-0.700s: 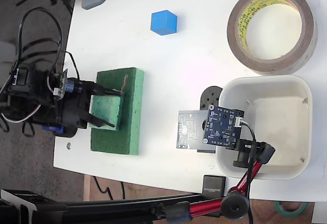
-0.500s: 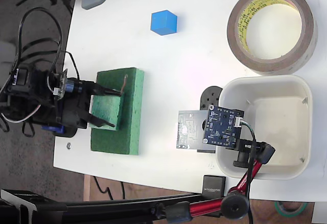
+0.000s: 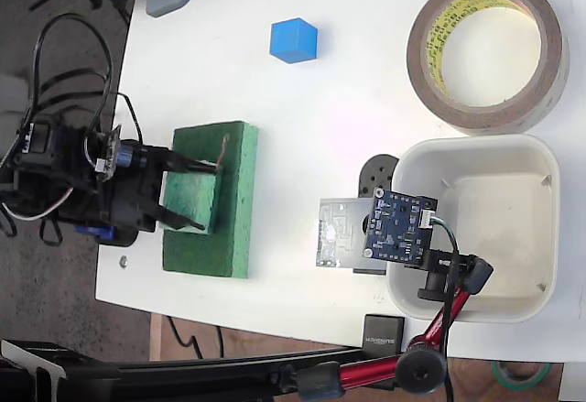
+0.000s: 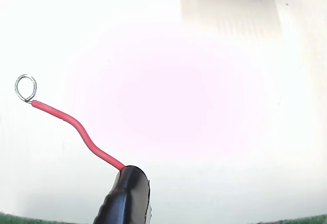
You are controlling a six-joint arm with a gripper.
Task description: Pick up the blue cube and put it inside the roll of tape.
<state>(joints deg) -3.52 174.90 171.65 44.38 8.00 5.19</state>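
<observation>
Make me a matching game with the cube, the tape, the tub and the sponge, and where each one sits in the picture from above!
Things:
1. cube
2. tape
3. tub
4. sponge

Places in the fixed view:
A. top right corner
B. left, under the fingers
C. top middle, alone
D. lower right, behind the circuit board

Pairs: 1-C, 2-A, 3-D, 4-B

black gripper (image 3: 188,196) with slim fingers, looping black cables (image 3: 55,63).
</observation>
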